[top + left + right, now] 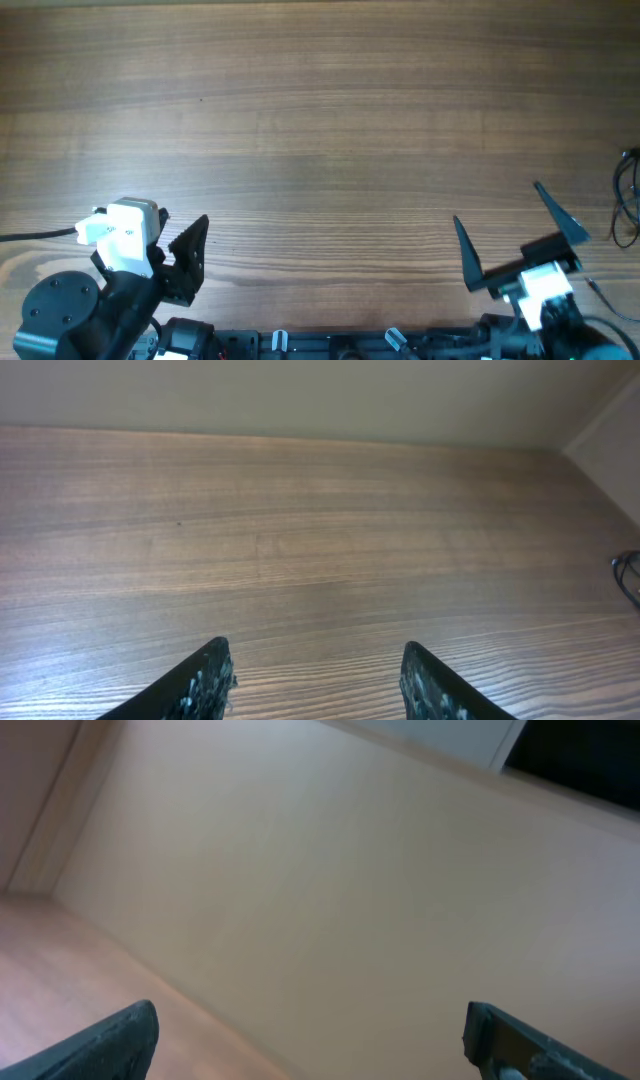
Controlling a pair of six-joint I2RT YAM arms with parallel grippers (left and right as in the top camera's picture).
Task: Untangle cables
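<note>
The cables (pixel 628 196) are thin black loops at the table's far right edge, only partly in the overhead frame. A small part of the cables (pixel 630 574) also shows at the right border of the left wrist view. My left gripper (pixel 185 222) sits at the near left, far from them. In its own view the left gripper (pixel 315 647) is open over bare wood. My right gripper (pixel 496 202) stands wide open at the near right, a short way left of the loops. From its wrist camera the right gripper (pixel 310 1012) faces a beige wall with nothing between its fingers.
The wooden table (pixel 320 120) fills the overhead view. A beige wall (pixel 300 395) runs along its far edge. A thicker black wire (pixel 38 236) leads from the left border to the left wrist camera. The arm bases line the near edge.
</note>
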